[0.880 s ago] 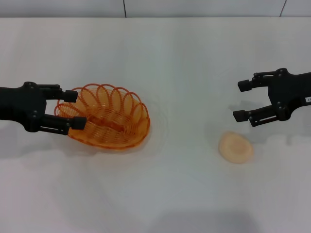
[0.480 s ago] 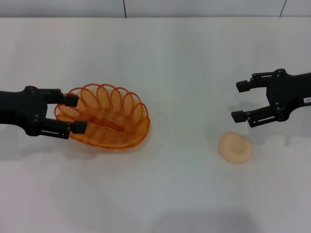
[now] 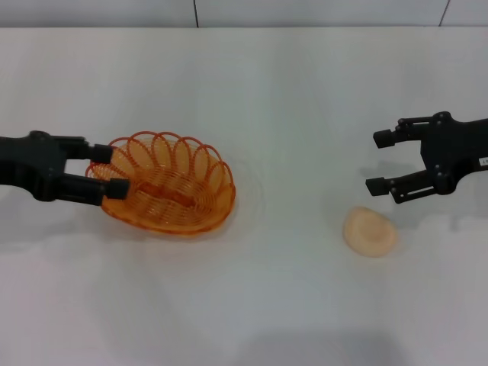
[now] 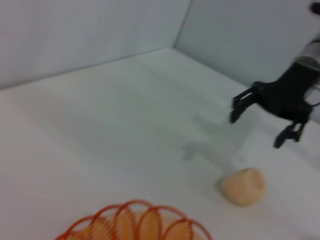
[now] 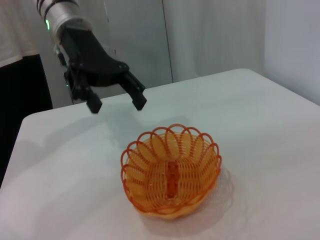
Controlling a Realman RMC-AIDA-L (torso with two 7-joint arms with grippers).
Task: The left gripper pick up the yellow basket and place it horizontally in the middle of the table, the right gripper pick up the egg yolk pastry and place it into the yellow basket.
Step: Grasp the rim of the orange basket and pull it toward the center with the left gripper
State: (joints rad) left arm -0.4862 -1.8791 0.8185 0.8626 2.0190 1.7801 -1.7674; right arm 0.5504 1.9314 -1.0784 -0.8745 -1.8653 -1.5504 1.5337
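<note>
The yellow basket [image 3: 171,187] rests upright on the white table [image 3: 290,99], left of the middle. It also shows in the right wrist view [image 5: 171,172] and its rim shows in the left wrist view [image 4: 135,225]. My left gripper [image 3: 110,171] is open at the basket's left end. The right wrist view shows this gripper [image 5: 117,104] raised clear of the rim and empty. The egg yolk pastry [image 3: 370,230] lies on the table at the right and also shows in the left wrist view [image 4: 243,186]. My right gripper [image 3: 378,162] is open and empty, just behind and above the pastry, and shows in the left wrist view [image 4: 256,130].
The basket holds nothing. A grey wall [image 3: 305,11] runs along the table's far edge. A bare white stretch of table [image 3: 290,191] lies between the basket and the pastry.
My left gripper has barely moved, still open. The basket has stayed put. My right gripper has barely moved.
</note>
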